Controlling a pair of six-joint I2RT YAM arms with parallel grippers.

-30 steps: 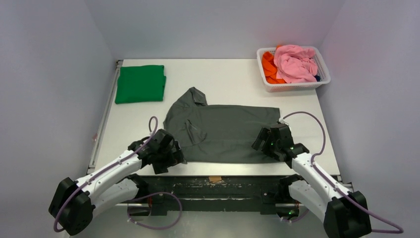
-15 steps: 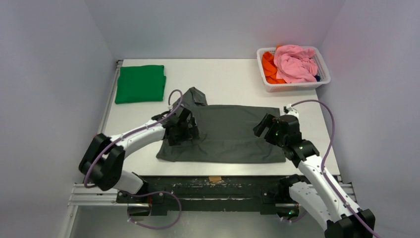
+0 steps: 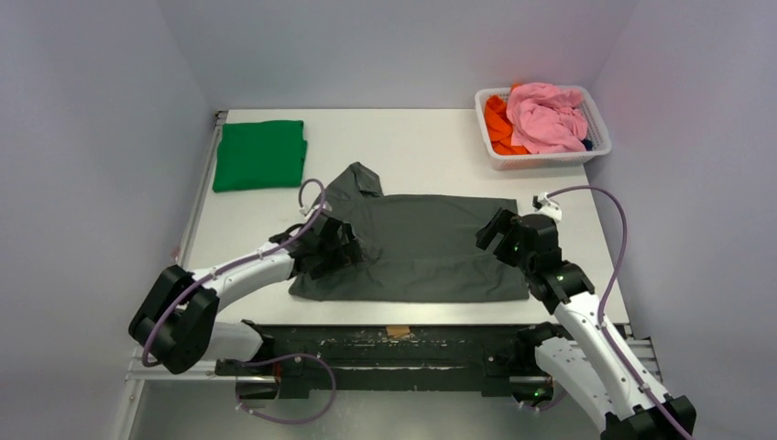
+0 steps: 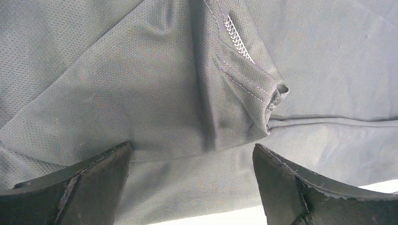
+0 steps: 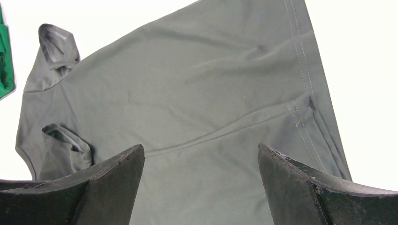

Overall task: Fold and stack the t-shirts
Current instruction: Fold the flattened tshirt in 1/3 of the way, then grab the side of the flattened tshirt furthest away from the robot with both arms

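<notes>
Grey t-shirt (image 3: 421, 247) (long side near the table (image 3: 431, 147) front) under left gripper (image 3: 353, 247), right gripper (image 3: 491, 236), jaws apart.

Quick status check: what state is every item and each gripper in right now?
grey t-shirt: flat mid-table, partly folded, not gripped.
green t-shirt: folded, far left corner.
basket: far right corner, holding crumpled pink cloth and orange cloth.
left gripper: open, over the grey t-shirt's sleeve end.
right gripper: open, over its hem end.

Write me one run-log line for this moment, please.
left end effector: open, over grey t-shirt, sleeve end | right end effector: open, over its hem end | green t-shirt: folded, far left
</notes>
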